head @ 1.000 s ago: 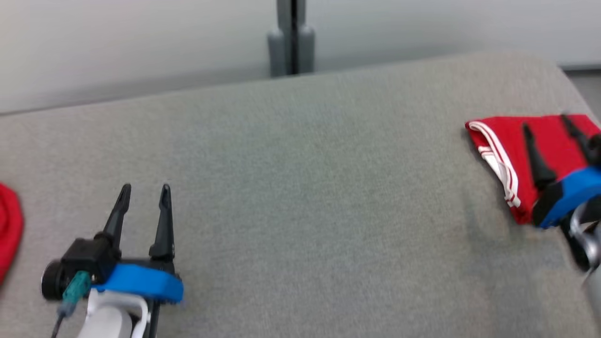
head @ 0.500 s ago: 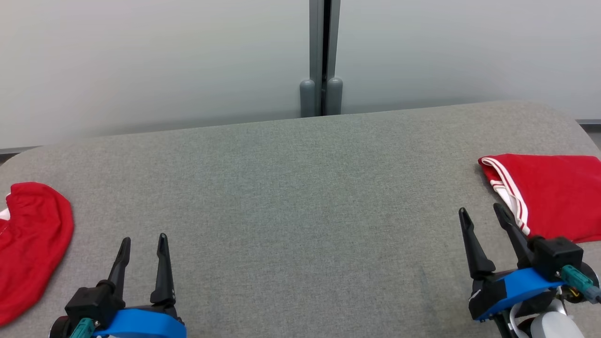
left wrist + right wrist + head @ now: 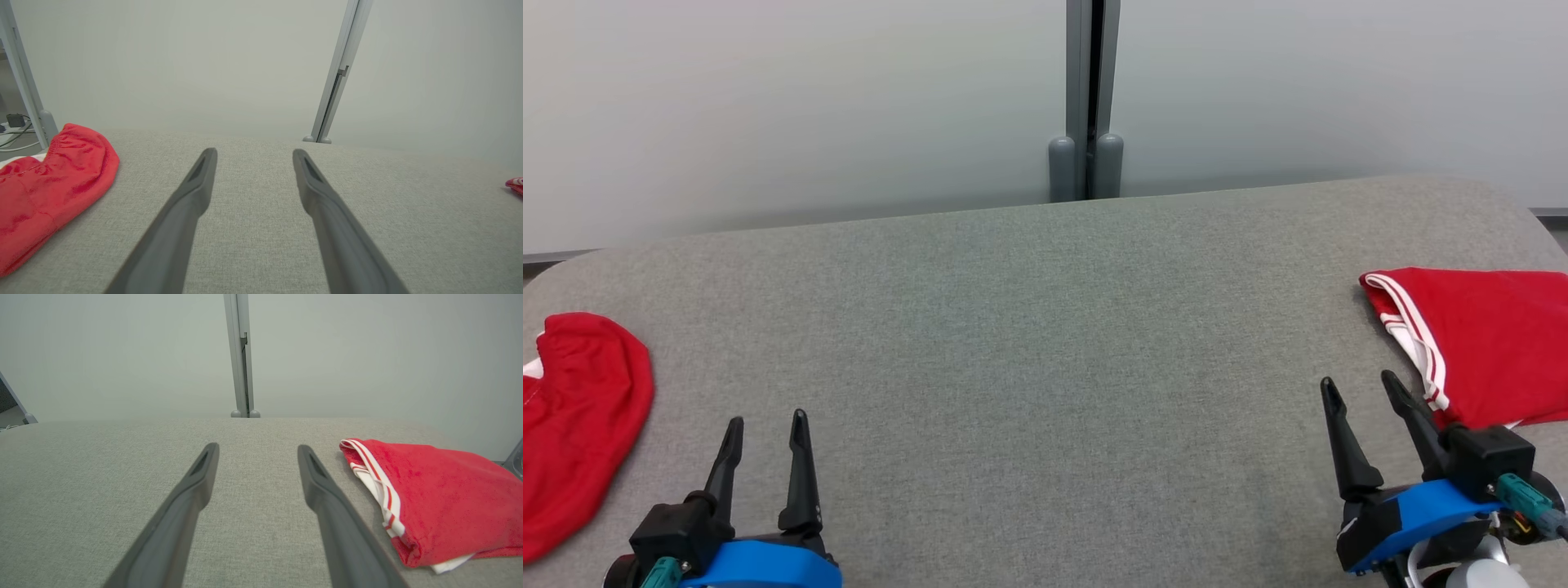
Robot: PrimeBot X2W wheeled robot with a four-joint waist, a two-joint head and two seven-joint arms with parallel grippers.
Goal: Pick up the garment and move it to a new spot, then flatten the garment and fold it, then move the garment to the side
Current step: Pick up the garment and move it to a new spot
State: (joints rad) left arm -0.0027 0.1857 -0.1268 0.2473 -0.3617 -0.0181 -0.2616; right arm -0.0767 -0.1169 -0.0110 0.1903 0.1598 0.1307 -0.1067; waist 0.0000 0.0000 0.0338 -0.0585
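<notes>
garment [image 3: 1490, 343] folded, cut off at right edge | left gripper [image 3: 768, 416], right gripper [image 3: 1358, 378]: wide, empty

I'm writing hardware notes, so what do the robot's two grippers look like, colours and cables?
The left gripper and right gripper match: two long, tapering dark jaws, slotted near the tips, on a bright blue collar with a black block carrying a teal plug. A pale white forearm shows under the right collar.
</notes>
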